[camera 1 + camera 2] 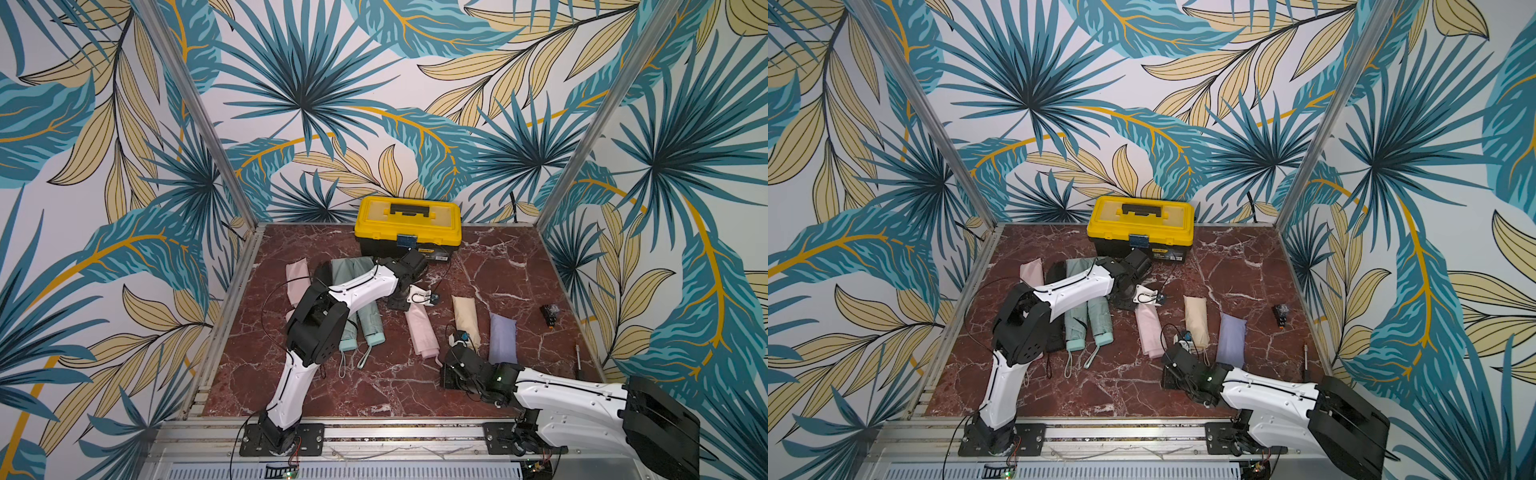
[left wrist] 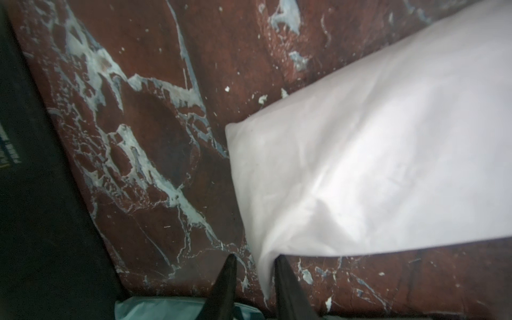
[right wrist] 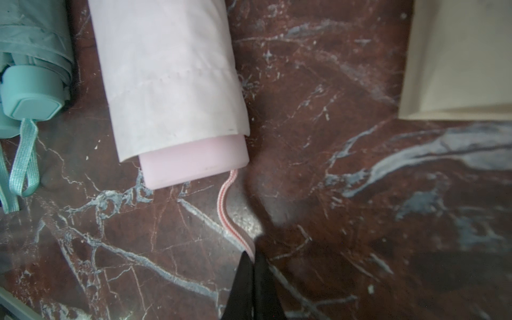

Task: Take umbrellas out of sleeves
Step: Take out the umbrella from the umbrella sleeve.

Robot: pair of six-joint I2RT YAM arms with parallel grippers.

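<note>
A pink sleeve (image 1: 422,328) lies in the middle of the marble floor, and the pink umbrella's handle (image 3: 194,163) sticks out of its near end. My right gripper (image 3: 253,256) is shut on the umbrella's pink wrist loop (image 3: 230,205), low over the floor just in front of the handle. My left gripper (image 2: 256,260) is at the sleeve's far end. Its jaws stand a little apart astride a corner of the sleeve (image 2: 374,152); the fabric touches one finger only. Two bare mint umbrellas (image 1: 359,328) lie to the left, partly under my left arm.
A beige sleeve (image 1: 465,320) and a lilac sleeve (image 1: 503,338), both full, lie to the right. A flat pink sleeve (image 1: 297,274) and mint sleeves (image 1: 353,268) lie at the back left. The yellow-lidded toolbox (image 1: 409,226) stands at the back wall. A small black part (image 1: 549,311) sits at the right.
</note>
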